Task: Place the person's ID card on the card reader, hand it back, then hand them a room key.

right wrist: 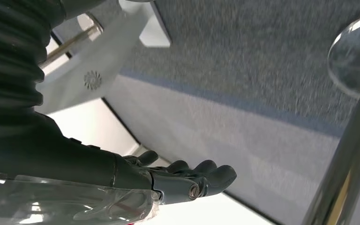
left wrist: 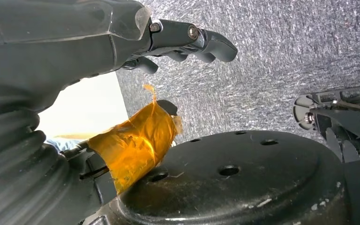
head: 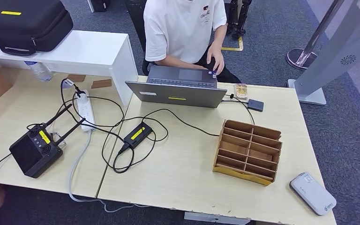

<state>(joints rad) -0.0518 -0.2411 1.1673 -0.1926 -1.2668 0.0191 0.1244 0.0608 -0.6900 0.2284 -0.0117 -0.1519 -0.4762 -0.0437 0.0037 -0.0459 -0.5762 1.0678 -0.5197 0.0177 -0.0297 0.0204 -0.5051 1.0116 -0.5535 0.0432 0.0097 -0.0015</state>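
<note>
Grey carpet surrounds a pale wooden surface (head: 178, 178) in the head view, where one card reader (head: 312, 193) lies at the near right corner, one wooden slotted organizer (head: 248, 151) stands beside it, one open laptop (head: 178, 86) sits at the far edge, and one power strip (head: 86, 110) and one black radio unit (head: 33, 150) lie to the left. One person (head: 185, 30) is seated behind the laptop, a hand (head: 215, 61) resting at its corner with what may be the ID card, too small to be told for certain. Trouble could be expected from the reader's place so near the surface edge: it might be nudged off by a careless approach, and the loose cables could be snagged. From the left wrist view, the left hand (left wrist: 168, 42) is seen hanging over carpet, fingers (left wrist: 211, 44) extended open with nothing held. From the right wrist view, the right hand (right wrist: 178, 180) is likewise seen with fingers extended open and empty.
</note>
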